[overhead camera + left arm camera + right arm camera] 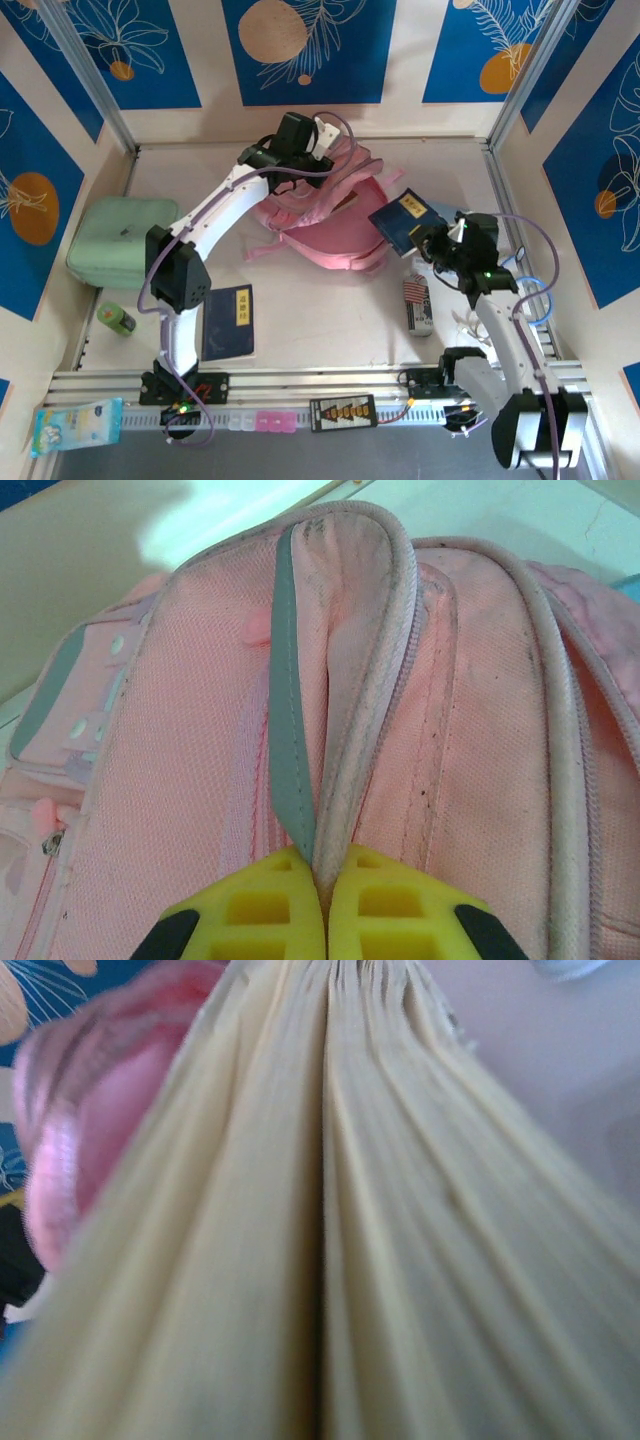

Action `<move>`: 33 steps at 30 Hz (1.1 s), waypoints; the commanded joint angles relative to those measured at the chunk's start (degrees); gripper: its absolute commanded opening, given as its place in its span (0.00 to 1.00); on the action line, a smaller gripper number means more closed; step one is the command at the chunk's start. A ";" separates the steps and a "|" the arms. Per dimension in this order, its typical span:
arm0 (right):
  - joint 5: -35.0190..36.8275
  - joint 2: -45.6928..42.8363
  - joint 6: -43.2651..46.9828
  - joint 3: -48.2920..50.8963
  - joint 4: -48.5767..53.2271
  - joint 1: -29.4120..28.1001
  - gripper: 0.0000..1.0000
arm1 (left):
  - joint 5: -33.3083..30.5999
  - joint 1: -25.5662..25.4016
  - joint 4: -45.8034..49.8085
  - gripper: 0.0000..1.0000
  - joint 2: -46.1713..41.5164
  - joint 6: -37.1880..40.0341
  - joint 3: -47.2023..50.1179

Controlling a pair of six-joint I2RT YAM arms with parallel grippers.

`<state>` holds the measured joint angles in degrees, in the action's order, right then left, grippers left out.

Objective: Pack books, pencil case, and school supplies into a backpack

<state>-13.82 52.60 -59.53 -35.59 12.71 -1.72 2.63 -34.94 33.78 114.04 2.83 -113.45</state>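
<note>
Top external view showed the left jaws at the rear of the desk, on the pink fabric backpack that lay at its middle back; in the left wrist view they were closed, pinching a raised fold of the pink cloth beside a grey strip; the right jaws were clamped on a dark blue book with a yellow title strip, held at the backpack's right edge; a second dark blue book lay flat near the left arm's base.
</note>
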 commanded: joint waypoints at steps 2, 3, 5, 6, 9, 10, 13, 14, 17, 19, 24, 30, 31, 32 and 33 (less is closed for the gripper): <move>-1.37 5.49 -2.79 -3.45 -10.66 -7.29 0.00 | -0.68 -0.13 -6.57 0.00 -3.26 -1.25 -0.32; -1.07 7.98 -3.12 -4.69 -12.33 -9.06 0.00 | -0.57 -0.21 -6.38 0.00 -3.13 -1.25 -0.28; -0.65 12.48 -4.02 -7.23 -15.51 -11.97 0.00 | -0.44 -0.11 -6.19 0.00 -2.95 -1.34 -0.19; -0.38 15.00 -4.87 -8.38 -17.57 -13.16 0.00 | -0.18 -0.05 -6.12 0.00 -2.86 -1.41 -0.19; 1.35 21.62 -8.30 -10.60 -24.37 -14.92 0.00 | -0.02 0.26 -6.39 0.00 -2.69 -1.76 -0.11; 2.66 23.45 -9.03 -11.01 -27.10 -15.47 0.00 | 0.13 0.55 -6.63 0.00 -2.68 -2.09 0.05; 4.92 30.09 -11.11 -14.33 -27.90 -16.96 0.00 | 1.39 1.75 -7.15 0.00 -2.53 -3.88 0.09; 5.30 32.15 -11.54 -15.63 -27.35 -17.21 0.00 | 2.15 2.09 -7.19 0.00 -2.50 -4.39 0.15; 6.47 39.20 -13.67 -18.48 -27.19 -17.62 0.00 | 4.16 2.97 -7.80 0.00 -2.55 -5.50 0.57; 7.14 43.71 -14.91 -21.08 -26.41 -17.88 0.00 | 4.37 3.15 -8.10 0.00 -2.46 -5.90 0.85; 8.15 52.77 -15.70 -29.00 -25.67 -19.36 0.00 | 5.00 3.94 -9.34 0.00 -2.29 -7.70 1.41; 6.68 63.00 -19.02 -40.34 -20.47 -21.00 0.24 | 6.09 4.88 -9.70 0.00 -1.98 -8.87 1.04; 5.58 64.27 -19.91 -41.47 -20.28 -20.99 0.28 | 5.98 4.97 -9.71 0.00 -1.85 -9.05 0.99; 4.95 64.90 -20.56 -41.94 -20.55 -20.97 0.31 | 5.98 5.22 -9.63 0.00 -1.76 -9.30 0.95; 4.48 65.08 -20.56 -42.13 -20.66 -20.82 0.36 | 6.07 5.47 -9.67 0.00 -1.68 -9.50 0.95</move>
<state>-7.35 116.01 -77.82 -76.42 -11.05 -22.39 7.92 -31.11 30.11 114.06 -5.13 -111.57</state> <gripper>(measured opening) 0.346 0.056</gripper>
